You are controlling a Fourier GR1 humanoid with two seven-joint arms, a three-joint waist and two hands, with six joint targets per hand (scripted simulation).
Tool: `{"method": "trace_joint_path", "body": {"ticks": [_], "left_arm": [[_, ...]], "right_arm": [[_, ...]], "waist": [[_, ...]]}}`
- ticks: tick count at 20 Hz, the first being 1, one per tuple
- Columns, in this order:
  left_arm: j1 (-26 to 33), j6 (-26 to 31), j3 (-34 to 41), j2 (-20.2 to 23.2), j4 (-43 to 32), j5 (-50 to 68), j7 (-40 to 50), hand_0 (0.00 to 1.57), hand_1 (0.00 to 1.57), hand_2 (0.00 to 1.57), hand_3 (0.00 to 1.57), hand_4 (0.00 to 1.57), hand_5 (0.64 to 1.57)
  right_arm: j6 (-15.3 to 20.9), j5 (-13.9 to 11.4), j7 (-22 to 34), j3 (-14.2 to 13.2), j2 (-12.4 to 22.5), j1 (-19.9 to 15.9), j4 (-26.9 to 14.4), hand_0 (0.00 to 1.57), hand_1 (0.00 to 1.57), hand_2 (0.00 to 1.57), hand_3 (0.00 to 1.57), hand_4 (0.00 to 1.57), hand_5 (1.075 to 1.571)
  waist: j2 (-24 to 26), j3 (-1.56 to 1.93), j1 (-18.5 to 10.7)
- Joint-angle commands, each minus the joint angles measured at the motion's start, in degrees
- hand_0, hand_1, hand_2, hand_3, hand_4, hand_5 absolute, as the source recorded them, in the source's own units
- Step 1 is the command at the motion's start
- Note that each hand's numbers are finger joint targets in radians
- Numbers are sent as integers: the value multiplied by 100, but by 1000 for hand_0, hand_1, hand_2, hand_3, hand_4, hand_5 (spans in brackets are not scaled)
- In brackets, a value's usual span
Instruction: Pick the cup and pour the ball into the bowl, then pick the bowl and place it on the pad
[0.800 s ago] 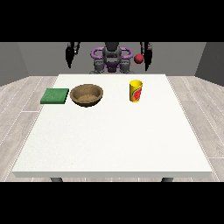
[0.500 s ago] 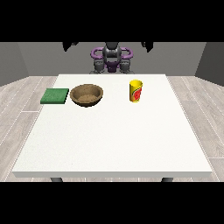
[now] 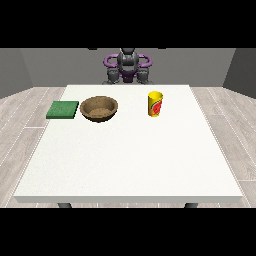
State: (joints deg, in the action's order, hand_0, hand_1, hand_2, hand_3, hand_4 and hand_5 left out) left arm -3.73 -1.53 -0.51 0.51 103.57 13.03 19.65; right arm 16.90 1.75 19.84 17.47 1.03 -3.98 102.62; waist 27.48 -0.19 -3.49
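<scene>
Since the earlier frames the robot's (image 3: 128,67) arms have gone up out of sight: the dark hands that showed beside its shoulders no longer appear, so whether the fingers are released, clenched or grasping anything cannot be told. The red ball seen near the hand at the view's right is also gone from view. On the white table (image 3: 130,160) the yellow cup (image 3: 155,104) stands upright, well apart from the brown bowl (image 3: 99,108), with the green pad (image 3: 63,109) just beside the bowl.
</scene>
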Motion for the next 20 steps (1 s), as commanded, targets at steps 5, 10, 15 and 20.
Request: {"method": "trace_joint_path", "body": {"ticks": [5, 10, 15, 20], "left_arm": [[-343, 265, 182, 208, 131, 5, -456, 0, 0, 0, 0, 0, 1518], [-1446, 347, 766, 535, -109, 130, -939, 0, 0, 0, 0, 0, 1512], [-2239, 160, 948, 826, -590, -425, -1564, 0, 0, 0, 0, 0, 1472], [-2132, 267, 1214, 995, -1871, -710, -2588, 0, 0, 0, 0, 0, 1434]], "right_arm": [[938, -678, 1011, 789, -101, -1718, 252, 0, 0, 0, 0, 296, 1569], [311, -416, -286, 201, 190, -1653, 5, 0, 0, 0, 0, 0, 1569], [-95, -125, -714, -171, 294, -2135, -1, 0, 0, 0, 0, 0, 1570], [-152, -179, -173, -117, 188, -2260, 465, 0, 0, 0, 0, 0, 1566]], "waist": [[-1256, 11, 449], [-2852, 20, 539], [-3841, 23, 896], [-3705, 15, 1178]]}}
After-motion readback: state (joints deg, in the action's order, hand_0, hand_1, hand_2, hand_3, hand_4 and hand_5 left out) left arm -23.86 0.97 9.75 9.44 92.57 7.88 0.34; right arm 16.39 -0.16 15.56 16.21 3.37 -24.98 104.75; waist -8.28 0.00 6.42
